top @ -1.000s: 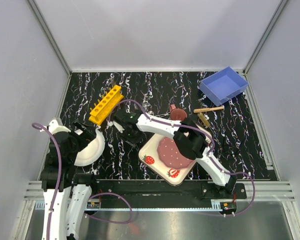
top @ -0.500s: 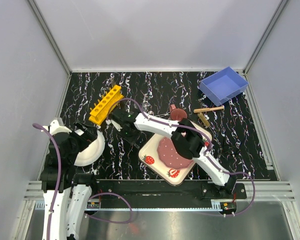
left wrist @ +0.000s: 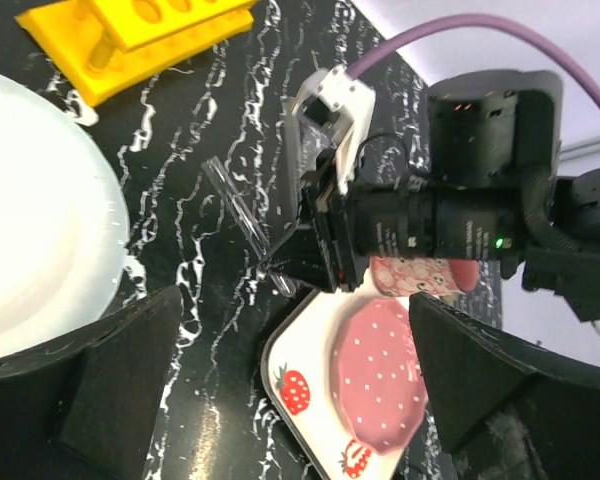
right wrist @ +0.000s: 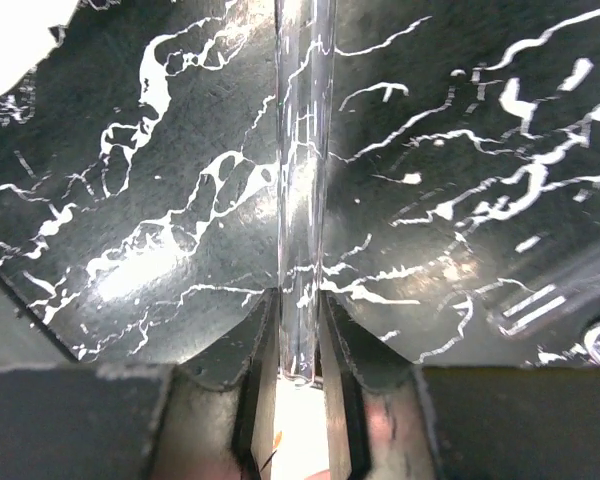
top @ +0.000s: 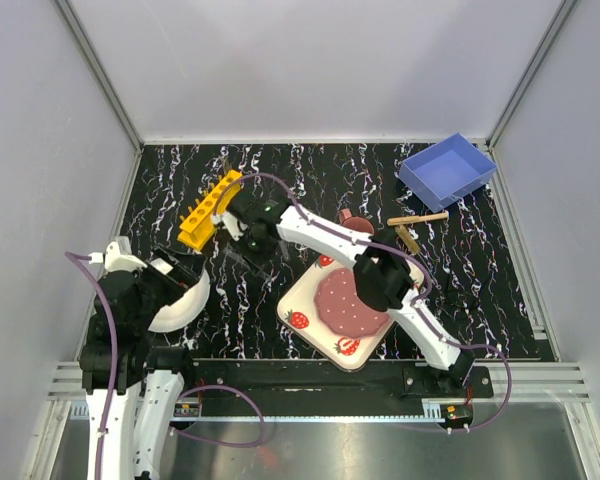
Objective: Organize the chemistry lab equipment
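Right wrist view: right gripper (right wrist: 300,325) pinches tube (right wrist: 302,180) near one end, its long axis running straight ahead. Rack (top: 211,208) lies just beyond-left; right arm is nearer.

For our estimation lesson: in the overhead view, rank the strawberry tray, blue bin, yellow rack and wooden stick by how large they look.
1. strawberry tray, though partly hidden
2. blue bin
3. yellow rack
4. wooden stick

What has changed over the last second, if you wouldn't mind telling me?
The right gripper moved up the table toward the yellow rack, closing on a clear tube. The rack, strawberry tray, white plate and blue bin stayed put; the left gripper stayed open.
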{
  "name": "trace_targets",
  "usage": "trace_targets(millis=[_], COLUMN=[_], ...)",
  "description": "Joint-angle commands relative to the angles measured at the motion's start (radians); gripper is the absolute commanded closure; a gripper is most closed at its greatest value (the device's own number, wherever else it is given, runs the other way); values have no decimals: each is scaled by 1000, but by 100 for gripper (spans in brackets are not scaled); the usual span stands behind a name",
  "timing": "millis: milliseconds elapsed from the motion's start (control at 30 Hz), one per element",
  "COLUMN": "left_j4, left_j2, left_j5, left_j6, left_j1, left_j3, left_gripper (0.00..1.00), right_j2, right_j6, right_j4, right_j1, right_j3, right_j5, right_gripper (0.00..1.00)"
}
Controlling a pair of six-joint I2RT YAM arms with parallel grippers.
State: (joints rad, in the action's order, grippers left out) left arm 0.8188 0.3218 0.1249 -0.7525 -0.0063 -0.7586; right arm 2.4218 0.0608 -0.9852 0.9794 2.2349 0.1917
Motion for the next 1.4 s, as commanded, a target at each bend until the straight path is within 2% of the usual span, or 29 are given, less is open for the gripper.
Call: trace_targets(millis=[0,167,433,533,733,1167,1367], left_j4=[-85,-203,-565,-647,-688,-669,-664], left_j2=[3,31,239,298,347,390,398], left_j5=[128,212,545,594,617,680,694], left_j6=[-90,-223,-453,-481,-492,-438,-418], left_j1=[5,5,5,5,5,5,5], left_j3=[2,33,180,192,196,211,211], left_gripper=[1,1,1,1,1,24,41], right_j2=[-159,-288,-456,-504,-549,-549,-541], right_j6=[28,43,85,97,122,148,160], right_j4=[-20,-3,29,43,45,26,17], right_j1=[-39,-67,-70,-68,-68,-64,-59], right_j3=[22,-79,-257,-314,-360,-351,-348], right_j5=[127,210,307,336,394,428,422], right_gripper=[75,76,75,76,76,76,76])
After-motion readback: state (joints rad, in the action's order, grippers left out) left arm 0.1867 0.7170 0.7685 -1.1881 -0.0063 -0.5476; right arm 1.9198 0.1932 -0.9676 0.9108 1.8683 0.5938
